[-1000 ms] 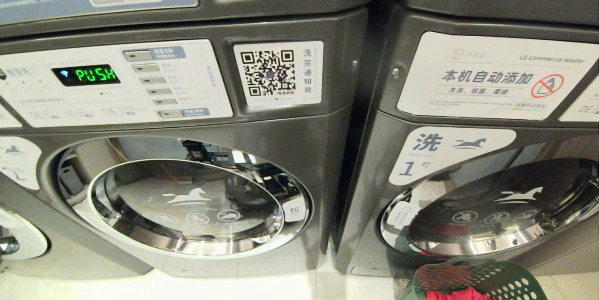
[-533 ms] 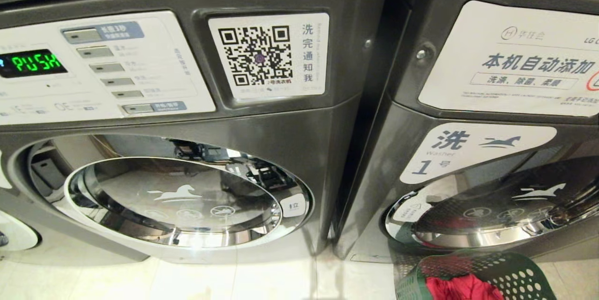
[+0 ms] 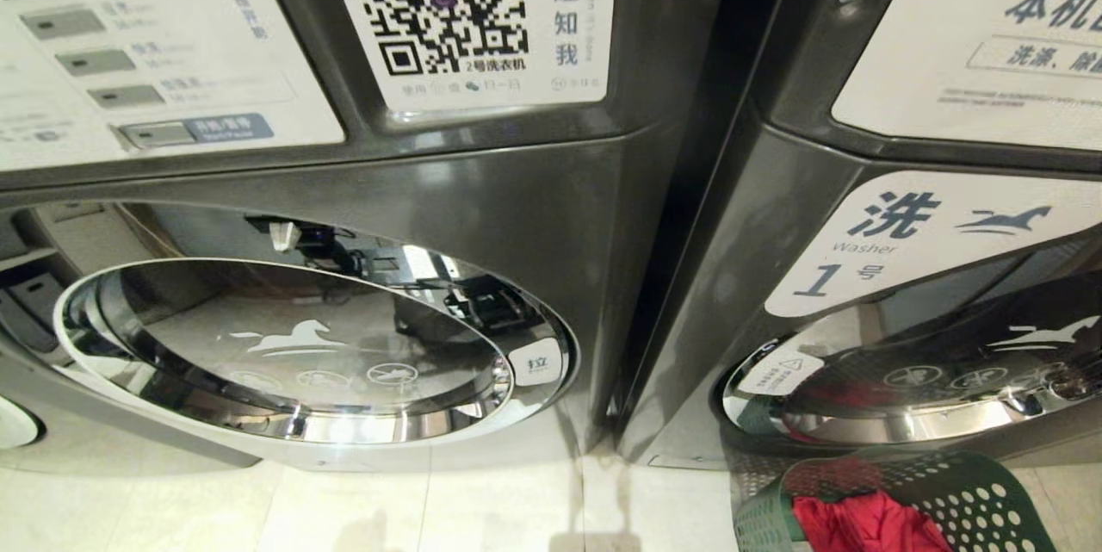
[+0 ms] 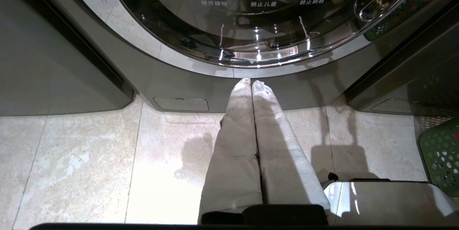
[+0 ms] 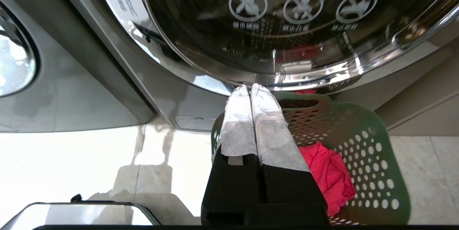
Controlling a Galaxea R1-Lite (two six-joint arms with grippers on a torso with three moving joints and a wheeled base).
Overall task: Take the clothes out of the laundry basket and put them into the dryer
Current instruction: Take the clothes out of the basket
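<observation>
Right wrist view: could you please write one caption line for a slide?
Shut right hand hangs over the green laundry basket holding a red garment, before the closed door.

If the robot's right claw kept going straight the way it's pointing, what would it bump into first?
Probably the laundry basket. The shut right claw points over its near rim, toward the far rim with the handle slot, and behind that the shiny round door of the machine. Depth is hard to judge, so it might pass over the basket.

Bare floor tiles (image 3: 413, 509) at the lower left of the head view leave room to pass. The closed round door (image 3: 293, 354) blocks the machine's drum, and the basket (image 3: 973, 500) fills the lower right corner.
</observation>
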